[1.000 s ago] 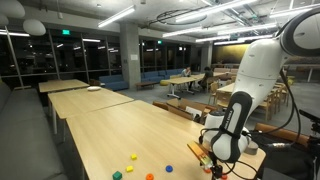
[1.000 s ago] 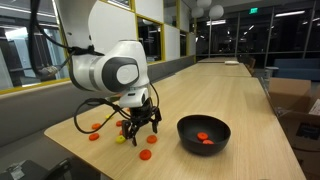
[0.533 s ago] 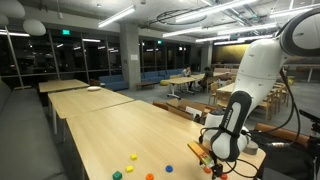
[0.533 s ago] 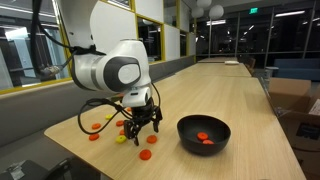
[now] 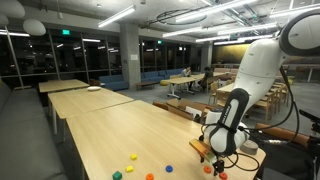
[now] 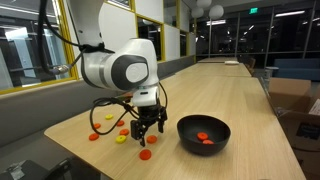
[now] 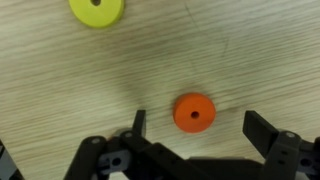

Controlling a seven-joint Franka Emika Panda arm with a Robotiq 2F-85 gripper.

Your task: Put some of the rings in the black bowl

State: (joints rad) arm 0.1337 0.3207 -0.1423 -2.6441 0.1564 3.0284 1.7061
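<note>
My gripper (image 6: 147,131) hangs open just above the wooden table, to the left of the black bowl (image 6: 204,127). In the wrist view, one orange ring (image 7: 194,112) lies flat on the table between the two dark fingertips (image 7: 262,128) of the gripper (image 7: 200,125), touching neither. A yellow-green ring (image 7: 97,10) lies further off. The bowl holds a few orange rings (image 6: 204,139). Other rings are scattered on the table: an orange one (image 6: 145,155) in front of the gripper, a yellow one (image 6: 120,139), and more orange ones (image 6: 95,136). Yellow (image 5: 131,157), green (image 5: 117,174) and blue (image 5: 168,169) rings also show.
The table's near edge (image 6: 100,165) runs close in front of the rings. More long wooden tables (image 5: 90,100) stretch behind, one with a white plate (image 5: 93,89). A cardboard box (image 6: 285,95) stands beyond the table.
The arm has shifted a little toward the black bowl, and the gripper now stands over an orange ring. The jaws have stayed open.
</note>
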